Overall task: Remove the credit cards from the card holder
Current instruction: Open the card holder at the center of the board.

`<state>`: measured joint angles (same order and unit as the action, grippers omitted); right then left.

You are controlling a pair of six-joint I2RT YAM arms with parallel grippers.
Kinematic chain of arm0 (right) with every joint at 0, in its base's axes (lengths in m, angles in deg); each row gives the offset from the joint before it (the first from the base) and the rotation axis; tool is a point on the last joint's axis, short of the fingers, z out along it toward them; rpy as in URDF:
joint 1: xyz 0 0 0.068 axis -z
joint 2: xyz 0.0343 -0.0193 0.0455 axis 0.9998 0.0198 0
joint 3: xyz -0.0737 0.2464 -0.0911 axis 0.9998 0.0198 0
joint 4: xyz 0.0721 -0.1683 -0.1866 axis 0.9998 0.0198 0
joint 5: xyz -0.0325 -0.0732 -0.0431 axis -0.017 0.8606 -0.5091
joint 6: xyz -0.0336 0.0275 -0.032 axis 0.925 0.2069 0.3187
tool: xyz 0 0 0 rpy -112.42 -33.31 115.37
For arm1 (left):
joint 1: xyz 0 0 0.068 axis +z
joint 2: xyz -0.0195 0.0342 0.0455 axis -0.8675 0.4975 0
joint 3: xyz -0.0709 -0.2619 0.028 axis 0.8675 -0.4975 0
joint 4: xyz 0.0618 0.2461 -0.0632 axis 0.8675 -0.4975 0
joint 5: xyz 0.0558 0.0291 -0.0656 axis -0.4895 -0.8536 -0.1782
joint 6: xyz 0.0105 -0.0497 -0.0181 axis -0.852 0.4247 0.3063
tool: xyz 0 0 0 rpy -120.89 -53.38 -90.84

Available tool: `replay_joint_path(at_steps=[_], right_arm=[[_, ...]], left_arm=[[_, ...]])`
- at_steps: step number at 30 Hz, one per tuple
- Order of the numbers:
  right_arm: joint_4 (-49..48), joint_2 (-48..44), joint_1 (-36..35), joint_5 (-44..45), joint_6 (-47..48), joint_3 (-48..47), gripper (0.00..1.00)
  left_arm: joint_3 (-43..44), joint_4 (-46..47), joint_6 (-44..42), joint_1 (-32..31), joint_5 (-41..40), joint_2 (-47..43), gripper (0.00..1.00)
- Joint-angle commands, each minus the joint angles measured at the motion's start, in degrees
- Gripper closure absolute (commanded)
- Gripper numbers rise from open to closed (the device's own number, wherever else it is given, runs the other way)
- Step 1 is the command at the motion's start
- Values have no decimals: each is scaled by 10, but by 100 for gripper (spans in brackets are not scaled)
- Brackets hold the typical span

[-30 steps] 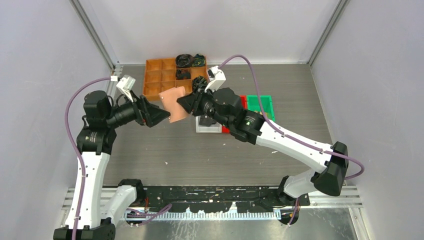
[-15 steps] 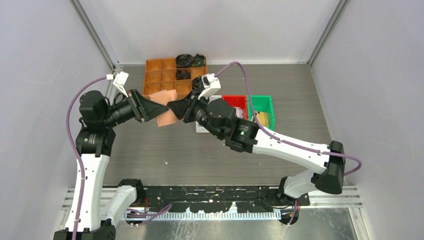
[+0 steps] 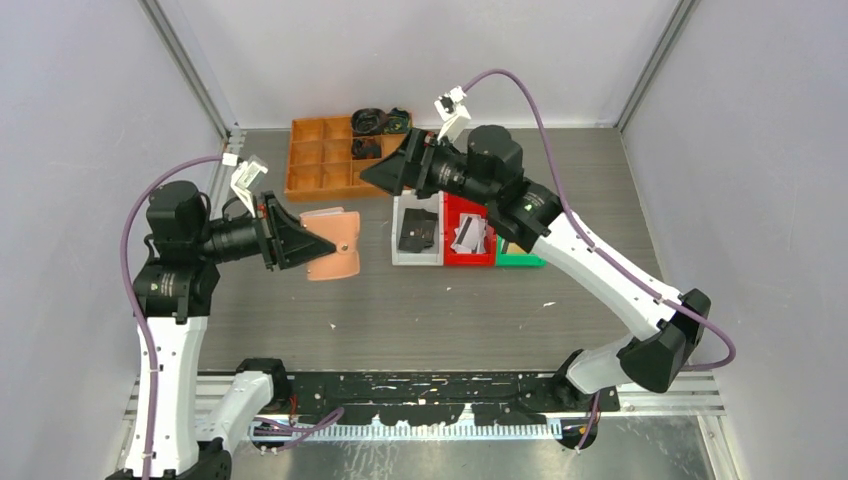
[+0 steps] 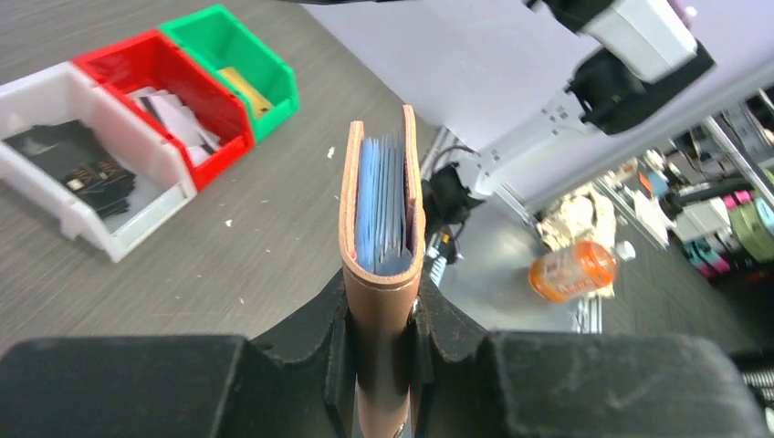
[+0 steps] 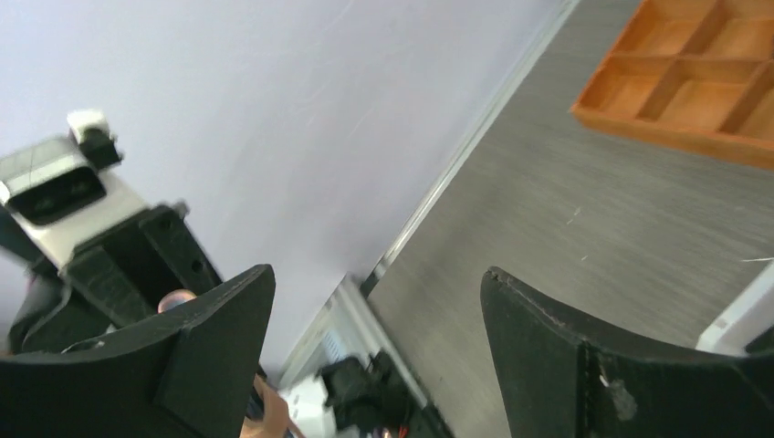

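Fingers (image 4: 310,333) of the left gripper (image 4: 381,315) are clamped on one end of the card holder (image 4: 381,228), which hangs in the air to the left of the white bin (image 3: 398,232), its narrow mouth turned away from the wrist. The right gripper (image 5: 379,319) stands wide apart with nothing in it, raised near the orange tray (image 3: 310,155) and well apart from the holder. The gravest risk, I judge, is the holder itself: gripped at one end only, a pull from the other arm could drag it out of the clamp and down to the table. Next, the mouth is barely open, so a finger coming in off-line could strike the leather edge or pinch a light blue pocket (image 4: 383,205) rather than a card; whether any cards remain inside I cannot tell. Lesser still, two cards could come out together. Least, a freed card could miss the red bin (image 4: 228,123) or green bin (image 4: 274,82) and land beside the dark cards (image 4: 82,169).
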<state>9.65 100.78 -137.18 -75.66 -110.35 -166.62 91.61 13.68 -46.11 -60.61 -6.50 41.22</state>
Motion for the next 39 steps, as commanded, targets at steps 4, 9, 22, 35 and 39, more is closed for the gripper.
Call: replay_joint_path(at_steps=[4, 9, 22, 35, 39], right_arm=[[-44, -24, 26, -405, -4, 14, 12], [-216, -36, 26, -454, -99, 54, 15], [-341, -43, 22, -453, -181, 67, 18], [-197, -1, -10, -407, -67, 4, 24], [-289, 17, -32, -425, -121, 1, 49]], left_arm=[[54, -49, -33, -1, 141, 28, 80], [53, -19, 19, -1, 152, 38, 73], [34, 118, 175, -1, 171, 27, 75], [41, 177, 258, -1, 191, 18, 80], [41, 177, 262, -1, 198, 21, 79]])
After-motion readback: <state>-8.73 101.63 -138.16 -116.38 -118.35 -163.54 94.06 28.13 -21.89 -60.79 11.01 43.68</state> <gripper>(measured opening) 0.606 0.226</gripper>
